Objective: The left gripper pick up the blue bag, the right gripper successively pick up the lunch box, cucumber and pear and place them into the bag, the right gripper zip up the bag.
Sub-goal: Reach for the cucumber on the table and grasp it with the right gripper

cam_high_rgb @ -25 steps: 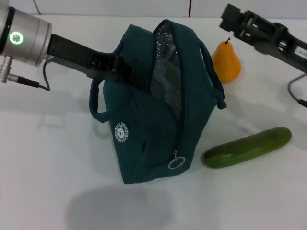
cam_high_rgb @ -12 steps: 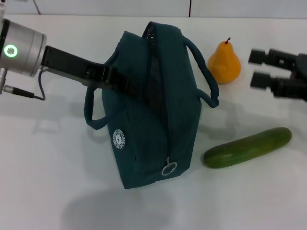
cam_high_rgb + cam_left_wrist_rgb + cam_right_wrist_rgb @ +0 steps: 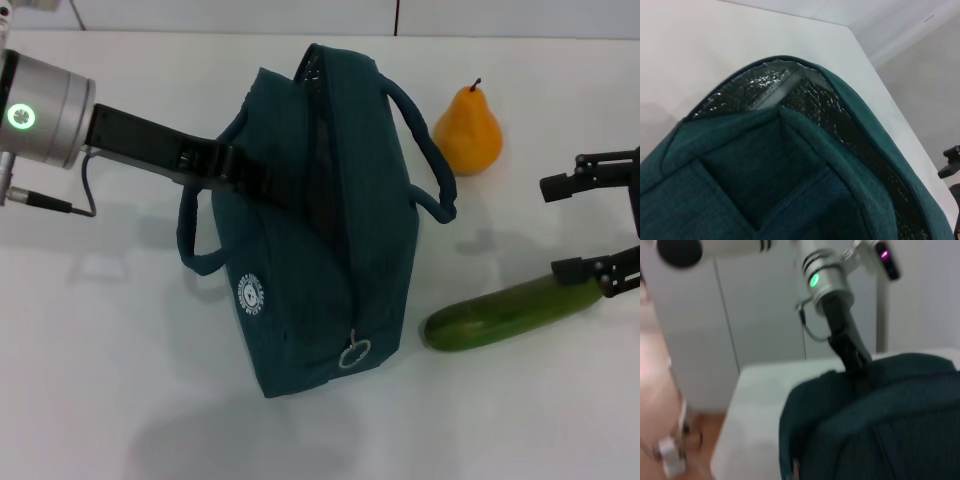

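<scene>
The blue bag (image 3: 320,215) stands at the centre of the worktop (image 3: 110,370), its zip partly undone at the top and silver lining visible. The left end effector (image 3: 245,172) is clamped on the bag's left upper edge. The right end effector (image 3: 590,228) is open, positioned at the right edge, its lower finger well above the cucumber (image 3: 510,312). The pear (image 3: 468,130) stands upright near the far edge, right of the bag.
</scene>
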